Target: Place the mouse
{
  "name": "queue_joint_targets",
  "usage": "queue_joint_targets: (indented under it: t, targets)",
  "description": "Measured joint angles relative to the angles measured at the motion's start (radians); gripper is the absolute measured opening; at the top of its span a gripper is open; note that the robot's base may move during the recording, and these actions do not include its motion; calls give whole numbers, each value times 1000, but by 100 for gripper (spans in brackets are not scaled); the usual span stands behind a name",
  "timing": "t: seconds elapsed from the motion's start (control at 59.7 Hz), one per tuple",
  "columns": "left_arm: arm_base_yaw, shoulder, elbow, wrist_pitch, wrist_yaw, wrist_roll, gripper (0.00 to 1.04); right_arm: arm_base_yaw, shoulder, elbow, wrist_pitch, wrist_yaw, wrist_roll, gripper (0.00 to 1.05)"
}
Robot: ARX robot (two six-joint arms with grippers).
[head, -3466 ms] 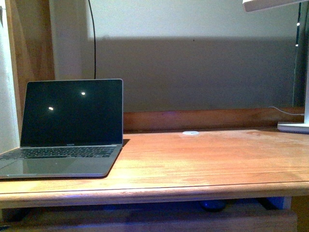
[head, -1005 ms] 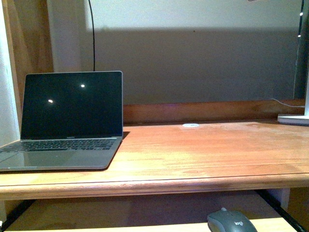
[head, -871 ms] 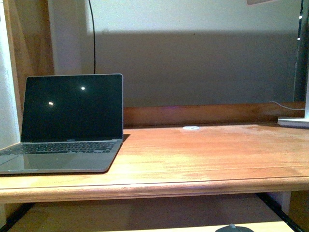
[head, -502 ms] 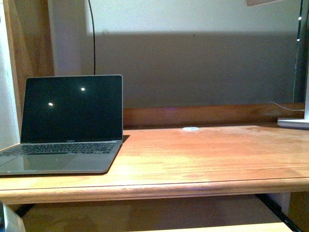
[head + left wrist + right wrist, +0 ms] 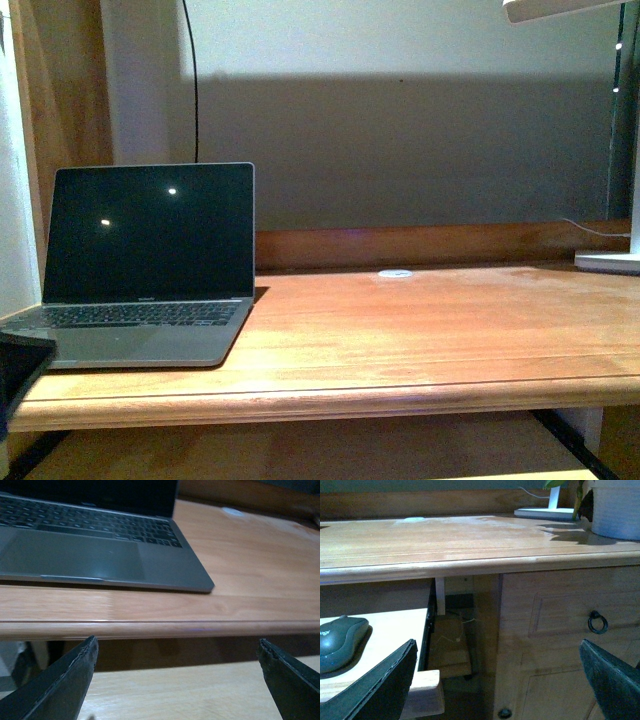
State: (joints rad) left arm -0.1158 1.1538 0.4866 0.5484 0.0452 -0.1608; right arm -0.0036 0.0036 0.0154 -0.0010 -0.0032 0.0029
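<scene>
The mouse (image 5: 339,641), dark grey and rounded with a faint logo, lies on a pale pull-out tray (image 5: 395,630) under the desk top, seen only in the right wrist view. It is out of the front view. My right gripper (image 5: 497,680) is open and empty, beside the tray's outer end and apart from the mouse. My left gripper (image 5: 177,680) is open and empty, in front of the desk edge and above the pale tray (image 5: 175,690), below the laptop (image 5: 100,550). A dark part of the left gripper shows at the lower left of the front view (image 5: 20,365).
The open laptop (image 5: 140,270) stands at the left of the wooden desk (image 5: 400,330). A small white disc (image 5: 394,273) lies near the back wall. A white lamp base (image 5: 610,262) stands far right. A white pot (image 5: 617,510) and a drawer with a ring handle (image 5: 597,622) are at the right.
The front view has shifted upward: the mouse, seen at its bottom edge earlier, is out of it. A dark part of the left gripper has come in at the lower left.
</scene>
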Motion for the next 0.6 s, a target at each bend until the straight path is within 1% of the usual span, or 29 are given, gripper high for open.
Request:
queue_joint_targets:
  t: [0.084,0.167,0.285,0.352,0.385,0.435,0.469,0.536,0.603]
  targets:
    - [8,-75,-11,-59,-107,27,97,0,0,0,0,0,0,97]
    - [18,-181,-45,-126,-184,69,97,0,0,0,0,0,0,97]
    - [20,-359,-99,-220,-254,115,97,0,0,0,0,0,0,97]
    - [13,-465,-126,-279,-272,136,97,0,0,0,0,0,0,97]
    - [17,-523,-137,-317,-228,140,93,0,0,0,0,0,0,97]
    - [56,-626,-157,-393,-115,144,84,0,0,0,0,0,0,97]
    - [80,-689,-174,-441,-73,146,79,0,0,0,0,0,0,97]
    - [107,-845,-210,-566,-59,148,67,0,0,0,0,0,0,97]
    - [109,-942,-242,-600,-49,149,56,0,0,0,0,0,0,97]
